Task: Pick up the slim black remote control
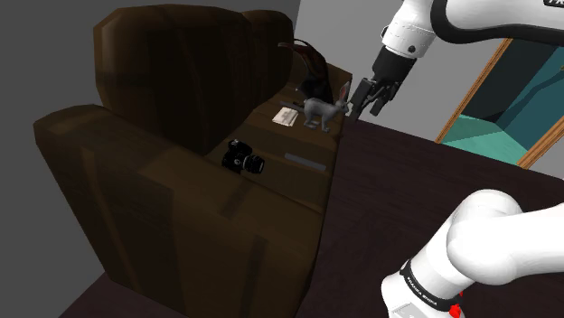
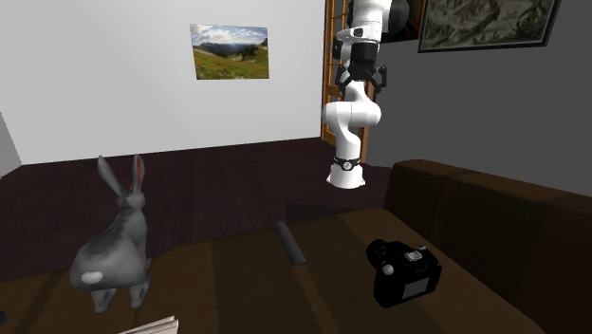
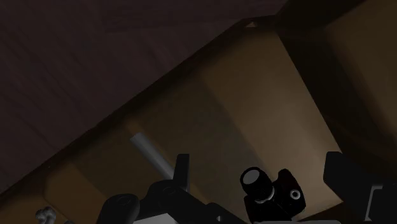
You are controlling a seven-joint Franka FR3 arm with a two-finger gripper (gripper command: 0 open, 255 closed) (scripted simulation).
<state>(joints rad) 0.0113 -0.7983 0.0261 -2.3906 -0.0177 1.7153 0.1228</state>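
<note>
Firstly, my gripper: fingers apart, holding nothing, above the sofa seat's front edge. Next, grey rabbit figurine, by that edge. Further, slim grey remote, flat along the front edge, mid-seat. Farthest, black camera, toward the backrest.

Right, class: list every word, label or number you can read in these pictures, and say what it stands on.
Nothing reads clearly.
White lettering on the arm's black band: too small to read.
Dark letters on the arm's upper link: cut off by the picture's edge.
Camera: no legible marking.
</note>
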